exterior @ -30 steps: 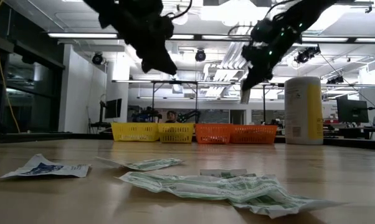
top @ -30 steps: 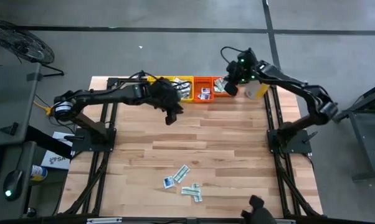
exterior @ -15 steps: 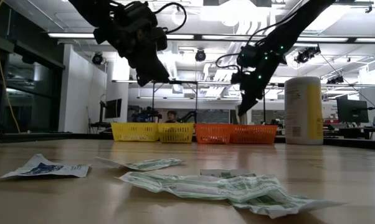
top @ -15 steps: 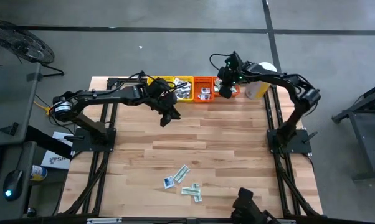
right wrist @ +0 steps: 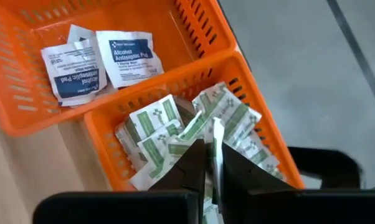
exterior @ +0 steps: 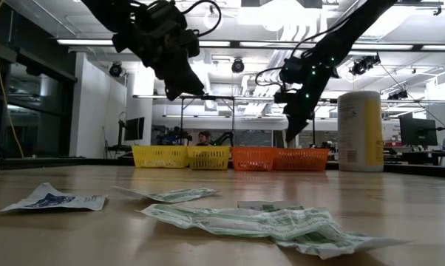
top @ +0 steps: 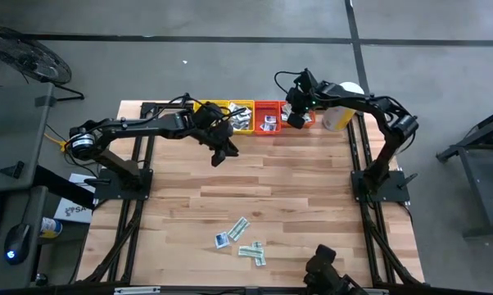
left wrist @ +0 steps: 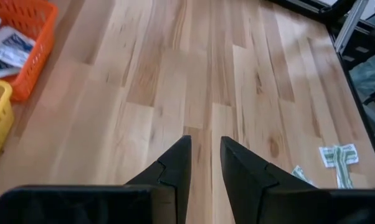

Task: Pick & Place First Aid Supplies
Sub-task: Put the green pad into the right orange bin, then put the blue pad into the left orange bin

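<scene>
Several first aid supplies (top: pixel 240 242) lie loose and flat on the table near its front edge, white-and-green strips (exterior: pixel 245 218) and one blue-centred square (exterior: pixel 52 199). More fill the orange trays: squares (right wrist: pixel 94 62) in one, strips (right wrist: pixel 156 134) in the other. My right gripper (right wrist: pixel 211 146) hangs over the strip tray (top: pixel 296 121), shut on one strip. My left gripper (left wrist: pixel 205 142) is open and holds nothing. It hovers above bare wood (top: pixel 218 156) in front of the yellow trays. My right gripper pinches a white-and-green strip (right wrist: pixel 217 134) between its two fingers; the strip shows edge-on, sticking out past the fingertips. The fingers slant down from above over the tray's pile. Whether the strip's free end touches the pile, I cannot tell.
Two yellow trays (top: pixel 222 111) and two orange trays (top: pixel 269 121) stand in a row along the table's far edge. A tall white-and-yellow canister (top: pixel 338 115) stands right of them. Bare wood lies between the trays and the loose packets.
My right gripper has come down over the orange strip tray and shifted slightly toward the table's left. My left gripper has sunk a little and turned, staying above the bare wood in front of the yellow trays.
</scene>
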Controlling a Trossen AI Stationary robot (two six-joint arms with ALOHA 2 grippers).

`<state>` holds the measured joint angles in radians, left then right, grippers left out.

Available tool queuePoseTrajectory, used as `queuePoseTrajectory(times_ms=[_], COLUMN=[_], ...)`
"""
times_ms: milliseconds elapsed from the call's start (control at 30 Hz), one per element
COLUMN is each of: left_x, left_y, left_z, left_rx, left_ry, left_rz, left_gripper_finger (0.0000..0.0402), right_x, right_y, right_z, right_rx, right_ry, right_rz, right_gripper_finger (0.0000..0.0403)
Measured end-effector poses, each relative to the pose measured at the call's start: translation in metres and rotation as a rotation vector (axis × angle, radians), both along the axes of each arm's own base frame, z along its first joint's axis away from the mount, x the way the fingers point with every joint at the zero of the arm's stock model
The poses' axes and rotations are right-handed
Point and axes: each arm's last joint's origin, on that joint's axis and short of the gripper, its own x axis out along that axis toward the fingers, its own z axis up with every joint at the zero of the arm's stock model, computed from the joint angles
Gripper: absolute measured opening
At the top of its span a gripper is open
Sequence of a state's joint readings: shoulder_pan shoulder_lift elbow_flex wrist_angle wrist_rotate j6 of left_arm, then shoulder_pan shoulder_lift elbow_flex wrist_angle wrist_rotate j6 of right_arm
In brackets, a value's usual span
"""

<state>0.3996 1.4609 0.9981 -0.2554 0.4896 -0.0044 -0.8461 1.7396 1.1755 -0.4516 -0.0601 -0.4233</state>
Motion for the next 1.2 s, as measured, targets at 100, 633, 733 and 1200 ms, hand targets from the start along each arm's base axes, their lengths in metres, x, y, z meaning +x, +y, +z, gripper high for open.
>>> queuePoseTrajectory(times_ms=[100, 633, 733, 1200], left_x=[0.001, 0.001, 0.001, 0.000], left_y=[0.000, 0.001, 0.001, 0.000], left_z=[0.002, 0.002, 0.001, 0.000], left_rx=[0.008, 0.010, 0.009, 0.005], left_ry=[-0.020, -0.021, -0.019, -0.005], left_rz=[0.000, 0.002, 0.002, 0.004], left_gripper_finger=[0.0085, 0.0085, 0.0085, 0.0085], right_x=[-0.001, -0.006, -0.005, 0.013], right_y=[-0.001, -0.002, -0.004, -0.014], right_z=[-0.002, -0.005, 0.001, 0.069], right_rx=[0.035, 0.088, 0.053, 0.077], right_ry=[-0.020, -0.026, -0.018, -0.161], right_rz=[-0.066, -0.369, -0.413, -0.332], right_gripper_finger=[0.0021, 0.0118, 0.0141, 0.0166])
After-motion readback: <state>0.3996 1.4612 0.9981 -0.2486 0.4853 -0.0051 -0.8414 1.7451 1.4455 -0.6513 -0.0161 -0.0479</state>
